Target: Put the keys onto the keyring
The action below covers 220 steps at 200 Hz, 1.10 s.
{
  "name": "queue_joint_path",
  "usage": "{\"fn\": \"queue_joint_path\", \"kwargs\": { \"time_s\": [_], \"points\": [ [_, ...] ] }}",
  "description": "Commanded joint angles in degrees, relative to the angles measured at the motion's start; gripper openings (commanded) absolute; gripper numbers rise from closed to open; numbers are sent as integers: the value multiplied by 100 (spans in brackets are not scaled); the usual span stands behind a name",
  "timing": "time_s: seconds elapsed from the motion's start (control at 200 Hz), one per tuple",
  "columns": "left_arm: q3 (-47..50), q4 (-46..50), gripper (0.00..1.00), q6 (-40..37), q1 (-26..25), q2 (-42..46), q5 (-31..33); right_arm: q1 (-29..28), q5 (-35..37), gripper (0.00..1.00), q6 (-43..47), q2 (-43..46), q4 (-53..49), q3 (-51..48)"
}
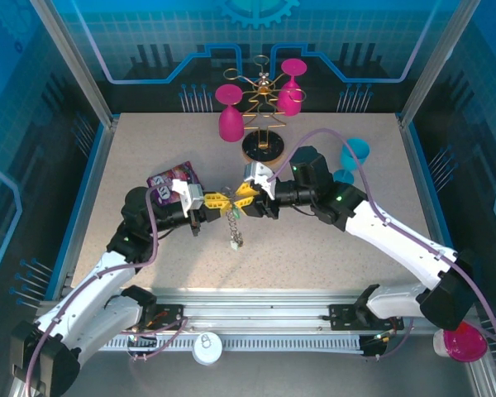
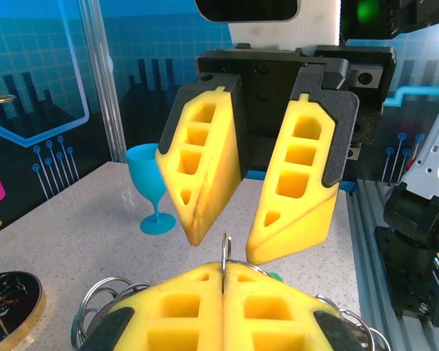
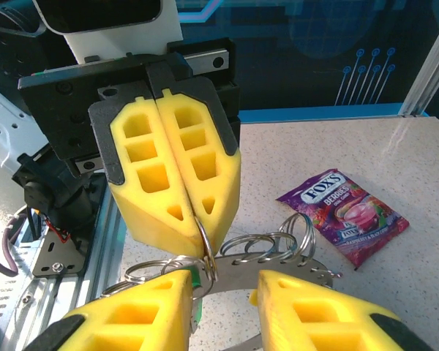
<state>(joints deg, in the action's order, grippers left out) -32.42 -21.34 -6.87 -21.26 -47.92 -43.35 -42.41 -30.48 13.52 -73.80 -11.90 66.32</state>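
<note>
At mid-surface my left end effector (image 1: 216,201) pinches the keyring (image 3: 207,248), keys (image 1: 236,240) seemingly dangling below, and my right end effector (image 1: 245,193) gapes opposite: threading is in hand, and next I must pinch a key.

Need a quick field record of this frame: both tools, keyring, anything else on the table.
left tool: shut, pinching one ring of the keyring
right tool: open, facing the left tool, tips close to the pinched ring
keyring: bundle of metal rings between the tools
keys: one green head by the pinched ring; rest unclear
candy packet: flat on table
blue glass: upright
rack: back centre, pink glasses hung on it
</note>
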Motion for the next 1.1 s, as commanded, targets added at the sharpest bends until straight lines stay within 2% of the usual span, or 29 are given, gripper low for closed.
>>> {"fn": "queue_joint_path", "kwargs": {
  "time_s": [0.0,0.365,0.445,0.51,0.56,0.64,0.69,0.781,0.921,1.096],
  "points": [
    [-106,-379,0,63,-26,7,-248,-65,-245,29,147,-29,179,153],
    [-135,-432,0,94,-24,-46,-340,-113,-458,21,224,-240,258,288],
    [-144,-441,0,103,-28,-53,-361,-121,-500,13,252,-284,251,341],
    [-133,-433,0,92,-28,-57,-339,-127,-528,0,312,-301,184,385],
    [-133,-387,0,61,-23,-42,-240,-127,-507,0,402,-302,48,445],
    [-147,-179,0,-48,-27,-13,17,-122,-453,0,633,-323,-423,647],
    [-212,109,10,-178,-24,-12,174,-131,-396,0,830,-362,-824,830],
    [-435,824,14,-626,-28,-38,274,-208,-200,0,1287,-532,-1736,1277],
    [-822,1835,13,-1315,-28,-160,242,-440,159,0,1912,-954,-3216,2173],
    [-1249,2664,8,-1951,-35,-389,79,-647,403,0,2215,-1492,-4150,3185]
  ]
}}
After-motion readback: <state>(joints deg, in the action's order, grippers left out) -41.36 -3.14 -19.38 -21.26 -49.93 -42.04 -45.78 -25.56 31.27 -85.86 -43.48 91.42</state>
